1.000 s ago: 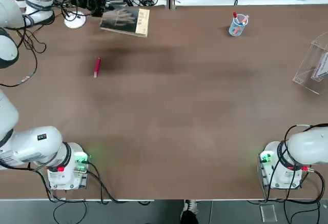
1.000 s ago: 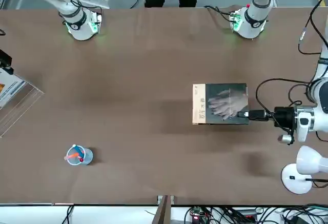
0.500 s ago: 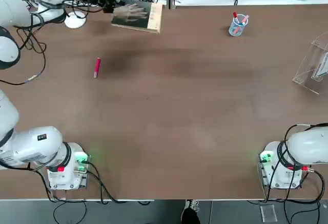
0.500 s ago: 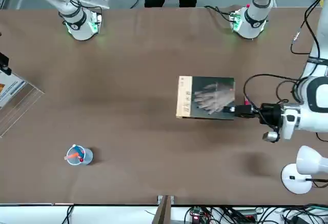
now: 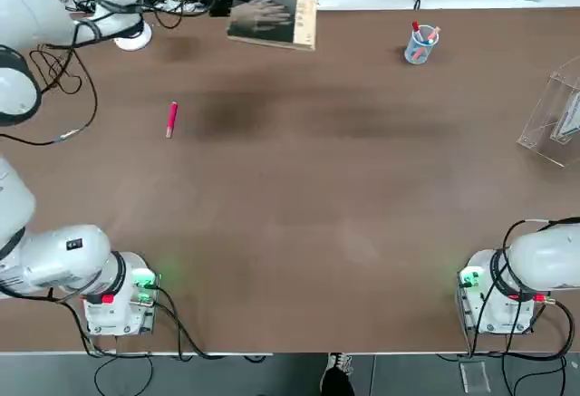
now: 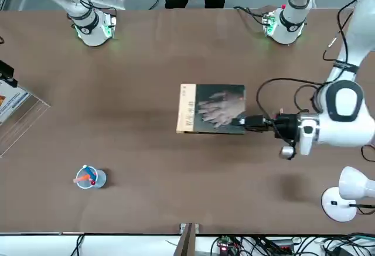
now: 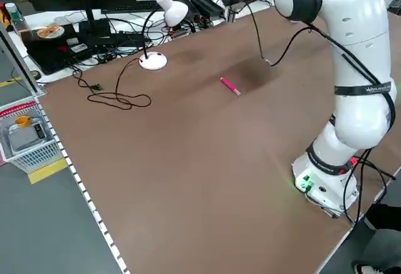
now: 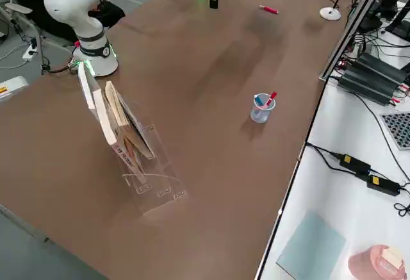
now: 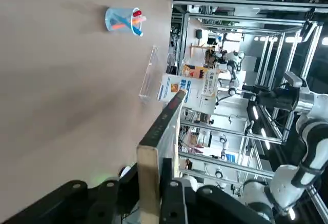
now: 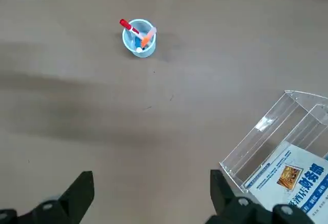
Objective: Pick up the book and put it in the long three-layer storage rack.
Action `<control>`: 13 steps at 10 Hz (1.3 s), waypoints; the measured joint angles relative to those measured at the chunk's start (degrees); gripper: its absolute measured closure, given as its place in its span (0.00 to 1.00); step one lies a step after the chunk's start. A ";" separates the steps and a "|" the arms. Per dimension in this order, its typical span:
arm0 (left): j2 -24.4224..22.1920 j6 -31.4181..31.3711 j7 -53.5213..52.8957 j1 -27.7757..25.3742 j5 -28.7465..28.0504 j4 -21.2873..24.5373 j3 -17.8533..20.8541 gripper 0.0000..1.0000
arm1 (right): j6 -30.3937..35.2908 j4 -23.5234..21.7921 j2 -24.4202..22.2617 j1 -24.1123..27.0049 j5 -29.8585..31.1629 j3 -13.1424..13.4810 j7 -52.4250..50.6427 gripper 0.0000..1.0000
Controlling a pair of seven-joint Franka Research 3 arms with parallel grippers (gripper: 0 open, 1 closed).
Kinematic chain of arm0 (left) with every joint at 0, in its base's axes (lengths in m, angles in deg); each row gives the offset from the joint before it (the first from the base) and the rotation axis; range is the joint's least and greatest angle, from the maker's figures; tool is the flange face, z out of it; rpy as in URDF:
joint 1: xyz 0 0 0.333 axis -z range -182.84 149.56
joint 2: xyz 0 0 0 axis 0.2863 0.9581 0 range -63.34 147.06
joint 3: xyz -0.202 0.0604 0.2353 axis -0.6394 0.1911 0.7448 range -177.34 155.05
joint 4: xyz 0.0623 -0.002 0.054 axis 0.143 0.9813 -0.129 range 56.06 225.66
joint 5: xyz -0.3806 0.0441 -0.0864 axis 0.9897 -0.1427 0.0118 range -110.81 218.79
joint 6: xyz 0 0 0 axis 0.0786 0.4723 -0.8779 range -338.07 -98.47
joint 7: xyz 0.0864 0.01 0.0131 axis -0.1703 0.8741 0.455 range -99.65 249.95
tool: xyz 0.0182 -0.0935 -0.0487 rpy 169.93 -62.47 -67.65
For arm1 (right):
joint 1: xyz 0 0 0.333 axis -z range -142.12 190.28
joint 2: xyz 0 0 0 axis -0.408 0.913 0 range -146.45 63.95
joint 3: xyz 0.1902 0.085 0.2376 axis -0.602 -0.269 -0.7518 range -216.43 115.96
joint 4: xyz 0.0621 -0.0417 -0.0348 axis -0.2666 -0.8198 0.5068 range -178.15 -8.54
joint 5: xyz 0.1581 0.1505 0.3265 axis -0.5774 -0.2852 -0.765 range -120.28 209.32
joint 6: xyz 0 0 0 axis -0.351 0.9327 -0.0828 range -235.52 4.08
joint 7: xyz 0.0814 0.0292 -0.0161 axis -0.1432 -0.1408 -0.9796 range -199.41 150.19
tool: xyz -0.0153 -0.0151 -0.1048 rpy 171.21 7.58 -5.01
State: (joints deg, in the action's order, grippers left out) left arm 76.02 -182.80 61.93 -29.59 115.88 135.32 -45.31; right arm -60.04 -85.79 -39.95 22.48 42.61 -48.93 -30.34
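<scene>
The book (image 6: 212, 108), dark grey with a pale hand image and a tan strip, hangs flat above the far left part of the table, and the top view shows this book (image 5: 274, 21) at the far edge. My left gripper (image 6: 249, 121) is shut on its edge, and the book's (image 9: 156, 152) thin side rises between the gripper's fingers in the left wrist view. The clear rack (image 5: 555, 115) stands at the table's right edge, also visible as the rack (image 10: 279, 152) in the right wrist view. My right gripper (image 10: 151, 198) hovers open and holds nothing, high over the table near the rack.
A clear cup of pens (image 5: 420, 44) stands at the far right of the middle. A red pen (image 5: 171, 119) lies on the left half. A white desk lamp (image 6: 345, 194) stands at the far left corner. Booklets lean in the rack (image 8: 122, 132).
My left gripper has carried the book along the far edge towards the robot's right. The right arm has not moved.
</scene>
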 joint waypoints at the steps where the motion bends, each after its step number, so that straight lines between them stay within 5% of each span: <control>1: 0.00 -1.49 0.33 1.09 0.11 0.00 -0.27 0.96 | 0.00 0.00 0.02 0.00 0.00 0.00 0.10 0.00; 13: 2.18 -11.96 0.68 11.34 9.87 -0.20 -0.87 0.96 | 0.04 -0.25 0.04 0.01 0.05 0.02 0.32 0.00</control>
State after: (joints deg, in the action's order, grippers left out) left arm 78.20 -194.76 62.61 -18.25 125.75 135.12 -46.17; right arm -60.00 -86.04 -39.90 22.49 42.66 -48.90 -30.03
